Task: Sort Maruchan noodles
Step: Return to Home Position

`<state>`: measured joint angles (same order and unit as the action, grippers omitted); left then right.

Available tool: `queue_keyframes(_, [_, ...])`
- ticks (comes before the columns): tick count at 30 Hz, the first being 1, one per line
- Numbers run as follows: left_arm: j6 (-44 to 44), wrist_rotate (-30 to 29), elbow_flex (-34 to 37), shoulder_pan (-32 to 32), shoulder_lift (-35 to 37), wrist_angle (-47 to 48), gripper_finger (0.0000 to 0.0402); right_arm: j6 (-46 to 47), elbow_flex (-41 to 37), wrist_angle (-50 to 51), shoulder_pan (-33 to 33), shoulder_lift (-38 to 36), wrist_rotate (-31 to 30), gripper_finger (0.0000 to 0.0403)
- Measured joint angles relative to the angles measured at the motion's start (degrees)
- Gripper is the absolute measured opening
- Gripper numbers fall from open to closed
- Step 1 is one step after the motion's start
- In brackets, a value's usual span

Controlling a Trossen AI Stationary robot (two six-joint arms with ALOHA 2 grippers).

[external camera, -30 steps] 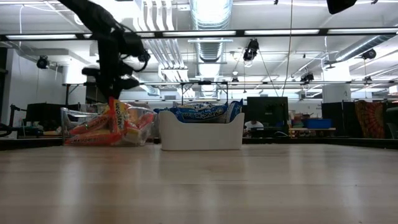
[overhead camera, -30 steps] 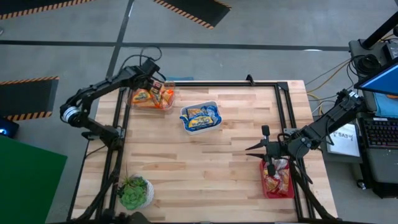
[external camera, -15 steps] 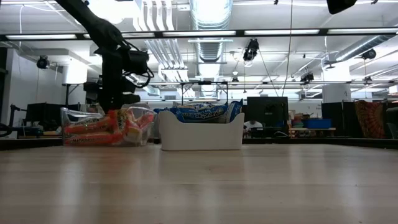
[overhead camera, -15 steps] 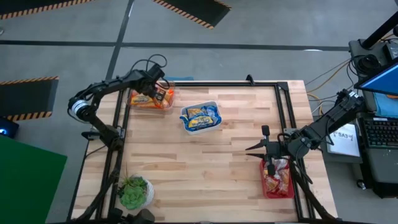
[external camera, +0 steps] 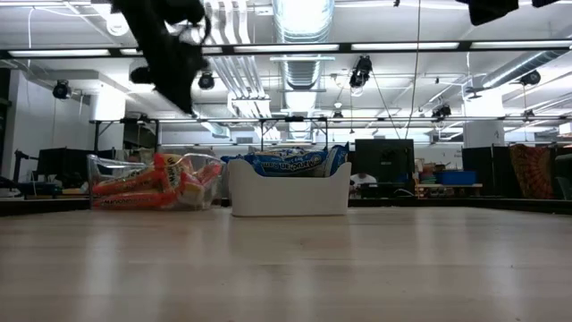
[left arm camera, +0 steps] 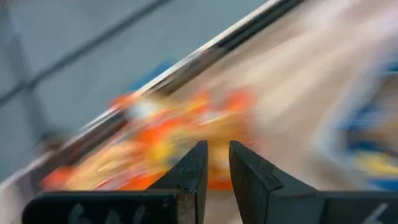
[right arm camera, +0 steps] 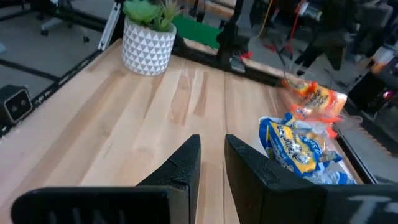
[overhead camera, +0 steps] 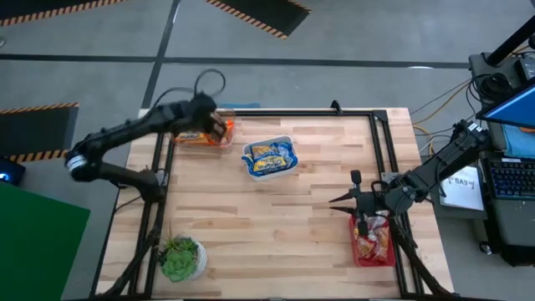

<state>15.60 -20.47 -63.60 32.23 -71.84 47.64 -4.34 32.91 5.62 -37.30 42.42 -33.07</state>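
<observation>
Orange noodle packets (overhead camera: pixel 219 131) lie in a clear bin (overhead camera: pixel 185 139) at the table's far left; they also show in the low view (external camera: pixel 134 183) and the left wrist view (left arm camera: pixel 155 137). Blue packets (overhead camera: pixel 269 157) fill a white bin (external camera: pixel 288 195) beside it. Red-pink packets (overhead camera: pixel 372 238) lie in a red bin (overhead camera: pixel 358 251) at the near right. My left gripper (left arm camera: pixel 217 163) hangs shut and empty above the clear bin (external camera: pixel 96 179). My right gripper (right arm camera: pixel 212 149) stands shut and empty over the bare table, just left of the red bin.
A small potted plant (overhead camera: pixel 180 259) stands at the table's near left corner. A black frame rail (overhead camera: pixel 380 142) runs along the table's right and far sides. The middle of the wooden table (overhead camera: pixel 276 217) lies bare between the bins.
My left gripper has dipped to the clear bin and then risen well above it. The orange packet that stood upright in the bin below it has tipped over and now lies lower among the others.
</observation>
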Motion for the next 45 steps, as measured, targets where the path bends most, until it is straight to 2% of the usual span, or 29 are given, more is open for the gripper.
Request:
queue_keyframes(4, [-2.0,0.0,8.4,-16.1,9.1,-15.0,0.0048,-4.3,-4.4,-10.6,2.3,-0.5,0.9,0.0063])
queue_keyframes(9, [-14.2,0.1,24.2,-37.8,19.0,-40.9,0.0048,-5.5,-9.6,-20.0,8.5,-1.9,12.0,0.0063])
queue_keyframes(11, [-17.8,-2.1,30.1,-44.1,22.1,-51.2,0.0048,-5.3,-11.7,-23.5,11.6,-2.6,15.2,0.0063])
queue_keyframes(14, [-20.5,-6.7,37.7,-49.2,27.0,-62.0,0.0048,-4.8,-15.8,-27.6,16.0,-4.0,19.5,0.0063])
queue_keyframes(20, [-20.1,-8.2,48.5,-48.4,37.4,-69.7,0.0039,-2.8,-22.6,-31.5,22.2,-10.5,23.1,0.0063])
queue_keyframes(30, [-20.0,-8.0,56.9,-45.7,51.2,-69.6,0.0038,-3.8,-30.1,-31.7,25.5,-24.2,23.0,0.0063])
queue_keyframes(38, [-16.0,-7.9,63.0,-45.7,57.4,-69.3,0.0038,-7.1,-32.2,-27.6,26.6,-34.9,22.7,0.0063])
queue_keyframes(45, [-15.8,-6.5,63.0,-45.7,59.6,-68.0,0.0038,-11.8,-32.2,-24.3,26.6,-42.4,22.6,0.0063])
